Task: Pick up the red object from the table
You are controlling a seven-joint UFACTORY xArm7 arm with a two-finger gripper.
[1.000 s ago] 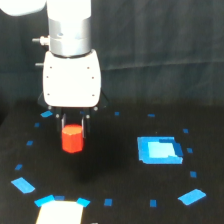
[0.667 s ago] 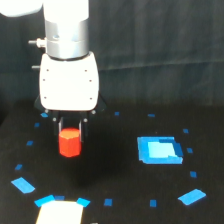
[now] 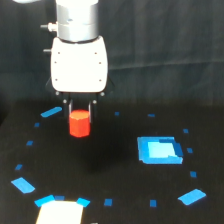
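Observation:
The red object (image 3: 79,124) is a small red-orange stubby cylinder, held upright between the fingers of my gripper (image 3: 80,113). It hangs above the black table (image 3: 115,180), left of the middle of the exterior view. The gripper is shut on its upper part, with a thin finger showing on each side. The white arm body stands straight above it.
A larger blue square patch (image 3: 159,150) lies on the table at the exterior view's right. Small blue tape bits ring the area. A white patch (image 3: 59,212) with blue corners sits at the bottom left edge. A dark curtain hangs behind.
The arm has risen and shifted a little to the exterior view's right, carrying the red object up off the table.

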